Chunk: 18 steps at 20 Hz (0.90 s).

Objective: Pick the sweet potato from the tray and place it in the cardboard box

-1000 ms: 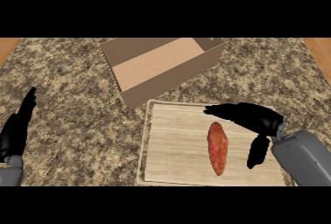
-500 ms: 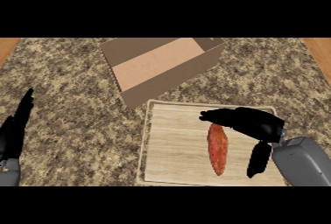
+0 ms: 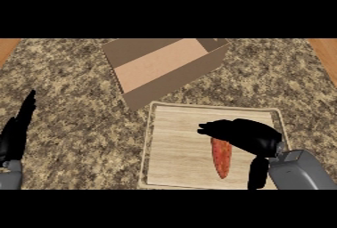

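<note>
An orange-red sweet potato (image 3: 222, 158) lies lengthwise on the right half of a light wooden tray (image 3: 178, 147). My right hand (image 3: 247, 136) hovers over its upper end, fingers curved leftward and thumb (image 3: 257, 173) hanging down to the potato's right; the top of the potato is hidden under the hand. The fingers do not appear to be closed round it. The open cardboard box (image 3: 164, 67) sits behind the tray, tilted, with nothing visible inside. My left hand (image 3: 18, 131) rests open at the left edge, fingers pointing up.
The speckled granite counter (image 3: 79, 102) spreads around the tray and box. Wooden strips (image 3: 326, 49) show at the far left and right corners.
My right hand has moved left and down over the tray, from beside the potato's top to directly over its upper end. The left hand and the potato have stayed put.
</note>
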Each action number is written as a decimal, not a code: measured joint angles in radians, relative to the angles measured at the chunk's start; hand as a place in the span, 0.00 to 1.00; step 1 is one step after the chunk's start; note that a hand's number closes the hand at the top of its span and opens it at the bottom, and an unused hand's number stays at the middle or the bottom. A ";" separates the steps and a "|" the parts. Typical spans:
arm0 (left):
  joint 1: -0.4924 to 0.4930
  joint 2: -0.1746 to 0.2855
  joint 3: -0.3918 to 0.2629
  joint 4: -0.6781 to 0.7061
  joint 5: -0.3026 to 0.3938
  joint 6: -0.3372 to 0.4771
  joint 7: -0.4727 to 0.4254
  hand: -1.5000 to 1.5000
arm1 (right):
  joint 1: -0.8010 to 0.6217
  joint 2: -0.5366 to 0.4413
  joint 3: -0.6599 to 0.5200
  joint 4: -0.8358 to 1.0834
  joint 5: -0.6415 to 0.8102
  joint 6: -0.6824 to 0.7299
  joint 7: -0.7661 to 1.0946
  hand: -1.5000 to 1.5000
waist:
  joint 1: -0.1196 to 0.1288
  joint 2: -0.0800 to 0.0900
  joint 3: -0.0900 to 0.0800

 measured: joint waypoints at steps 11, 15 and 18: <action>-0.010 -0.017 0.005 -0.013 -0.021 -0.006 0.015 0.50 | -0.011 0.087 0.027 0.114 0.187 -0.219 -0.049 1.00 | 0.002 -0.004 -0.003; -0.016 -0.023 0.007 -0.007 -0.024 -0.009 0.009 0.50 | -0.044 0.111 0.017 0.166 0.250 -0.313 -0.079 1.00 | 0.002 -0.005 -0.004; -0.014 -0.019 0.015 -0.008 -0.020 -0.018 0.011 0.50 | -0.031 0.116 0.005 0.145 0.283 -0.377 -0.087 1.00 | 0.000 -0.004 -0.004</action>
